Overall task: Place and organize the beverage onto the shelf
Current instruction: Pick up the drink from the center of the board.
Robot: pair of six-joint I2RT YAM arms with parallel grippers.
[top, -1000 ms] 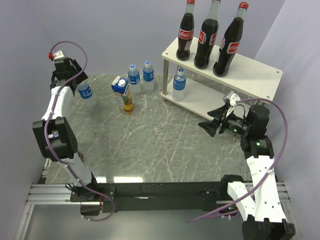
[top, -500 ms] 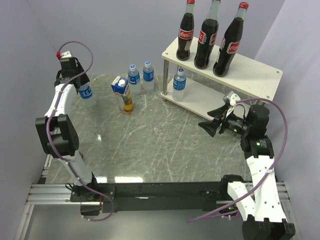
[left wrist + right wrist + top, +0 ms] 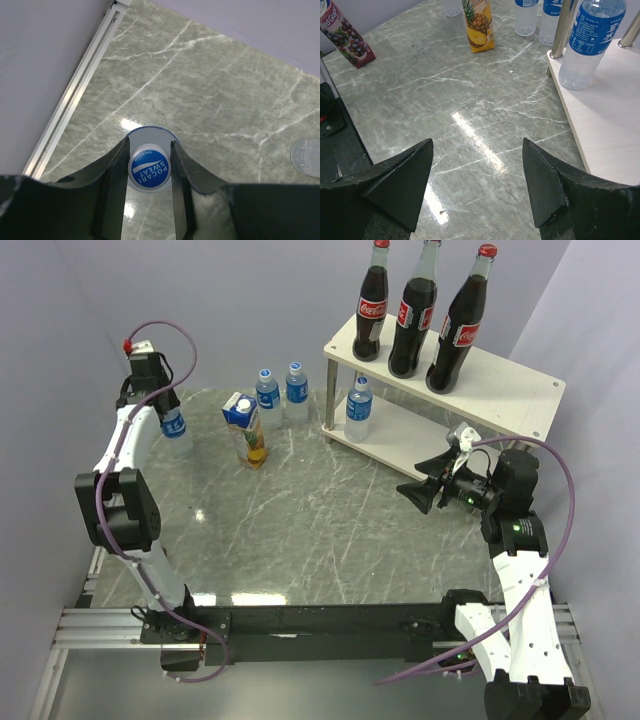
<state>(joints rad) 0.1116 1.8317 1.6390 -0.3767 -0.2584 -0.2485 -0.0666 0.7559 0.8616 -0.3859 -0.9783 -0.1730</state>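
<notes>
Left wrist view looks straight down on a water bottle (image 3: 149, 167) standing at the far left of the worktop (image 3: 225, 100), with the left jaws clamped on its blue cap. Over by the shelf (image 3: 520, 390) the right jaws stand apart and empty. Three cola bottles (image 3: 413, 315) stand on the upper board and a second water bottle (image 3: 358, 410) on the lower.

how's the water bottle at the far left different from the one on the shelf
The far-left water bottle stands on the table; the shelf water bottle stands on the shelf's lower board. The far-left water bottle has the left hand closed on its cap; the shelf water bottle is touched by nothing. Both are upright and clear, with blue labels and blue caps.
</notes>
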